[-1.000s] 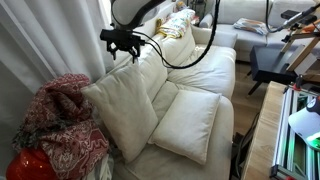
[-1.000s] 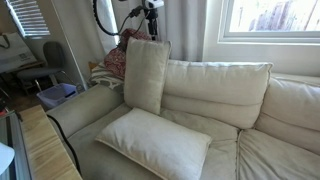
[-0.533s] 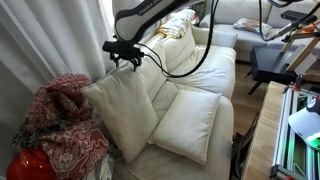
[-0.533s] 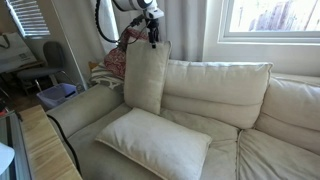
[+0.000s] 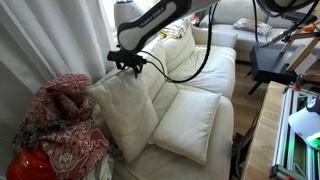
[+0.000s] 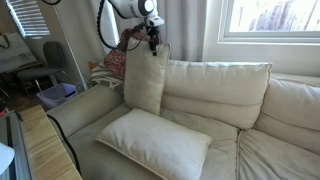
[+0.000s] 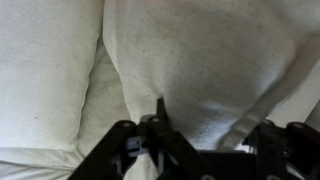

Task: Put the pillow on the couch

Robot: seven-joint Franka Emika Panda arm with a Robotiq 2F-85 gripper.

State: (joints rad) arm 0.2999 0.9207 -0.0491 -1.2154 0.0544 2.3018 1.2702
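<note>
Large square cream-white cloth pillow (image 5: 125, 110): soft, matt, finely woven, creased. Long cream-white fabric couch (image 6: 230, 85): same matt weave, loose and wrinkled. Smaller flat cream cushion (image 5: 188, 122): smooth matt cloth, seamed edge. Crumpled red patterned blanket (image 5: 62, 125): soft textile. Black gripper (image 5: 127, 67): hard, matt, dull sheen. Pale plank floor (image 6: 45, 140): smooth wood.

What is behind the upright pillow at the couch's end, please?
In an exterior view, a red patterned cloth peeks out behind the pillow, with a pale curtain beyond. The pillow covers the rest of the cloth.
</note>
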